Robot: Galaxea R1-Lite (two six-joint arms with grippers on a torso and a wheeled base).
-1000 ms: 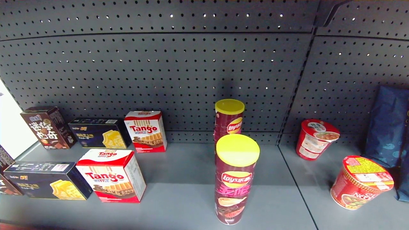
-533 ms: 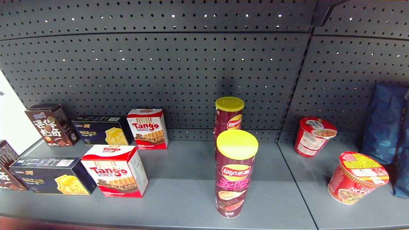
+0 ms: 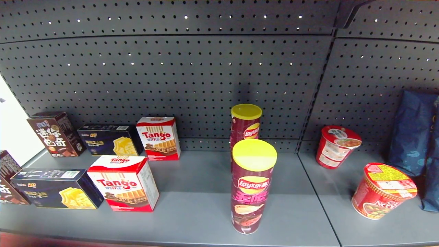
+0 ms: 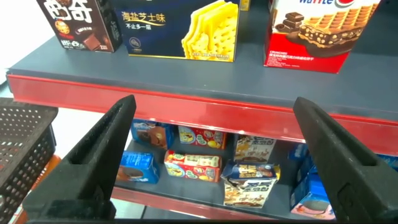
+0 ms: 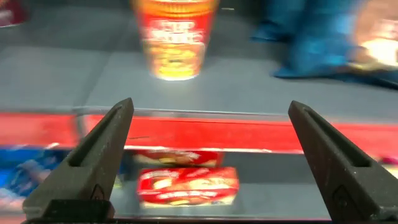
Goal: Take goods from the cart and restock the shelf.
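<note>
Your left hand [image 4: 214,106] and right hand [image 5: 209,107] hung wide apart and empty at the shelf [image 3: 199,206], where a yellow-lidded chip can [image 3: 253,185] stood upright.

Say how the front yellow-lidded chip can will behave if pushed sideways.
The front tall maroon cylindrical chip can with a yellow lid stands upright on a narrow base, so a high push would probably tip it. Once down, its round body would likely roll on the flat grey shelf.

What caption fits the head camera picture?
Two chip cans stand between wafer boxes and noodle cups on a shelf.
</note>
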